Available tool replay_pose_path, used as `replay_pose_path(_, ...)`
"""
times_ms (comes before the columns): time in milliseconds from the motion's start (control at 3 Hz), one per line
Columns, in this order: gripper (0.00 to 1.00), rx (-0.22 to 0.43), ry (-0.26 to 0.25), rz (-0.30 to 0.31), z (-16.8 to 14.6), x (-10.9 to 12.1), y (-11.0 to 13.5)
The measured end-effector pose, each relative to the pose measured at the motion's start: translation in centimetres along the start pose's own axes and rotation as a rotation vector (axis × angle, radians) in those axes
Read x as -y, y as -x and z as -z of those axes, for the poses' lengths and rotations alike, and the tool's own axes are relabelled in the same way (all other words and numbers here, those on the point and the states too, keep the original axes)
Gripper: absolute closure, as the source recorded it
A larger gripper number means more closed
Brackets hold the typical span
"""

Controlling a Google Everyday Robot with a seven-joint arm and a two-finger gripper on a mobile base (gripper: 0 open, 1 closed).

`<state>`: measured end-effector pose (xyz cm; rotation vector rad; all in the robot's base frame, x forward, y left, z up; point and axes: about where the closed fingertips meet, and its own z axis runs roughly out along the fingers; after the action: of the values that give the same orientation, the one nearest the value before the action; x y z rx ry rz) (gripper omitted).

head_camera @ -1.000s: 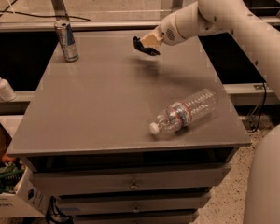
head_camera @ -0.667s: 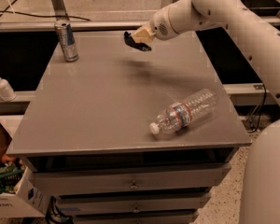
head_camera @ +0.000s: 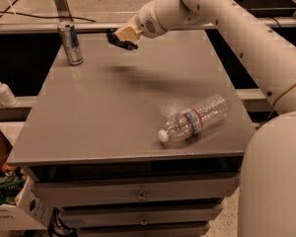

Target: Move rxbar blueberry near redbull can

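Now mid-carry — claw clenched on small flat dark-navy snack bar, aloft; next — setting it down beside tall slim silver-blue can near claw.

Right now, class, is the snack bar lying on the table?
No, the gripper holds the snack bar in the air above the table, apart from the can.

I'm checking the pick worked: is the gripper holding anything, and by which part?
Yes. The gripper, above the table's far side, right of the redbull can, holds the dark rxbar blueberry. Which part it grips cannot be told.
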<state>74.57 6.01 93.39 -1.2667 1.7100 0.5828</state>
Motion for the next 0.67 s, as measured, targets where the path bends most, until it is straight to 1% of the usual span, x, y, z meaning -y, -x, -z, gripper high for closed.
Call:
replay_pose_path(333,1.0,0.0,0.0,0.0,0.0,0.0,0.0)
replay_pose_path(667,1.0,0.016,0.021,0.026,-1.3,-0.5,0.4)
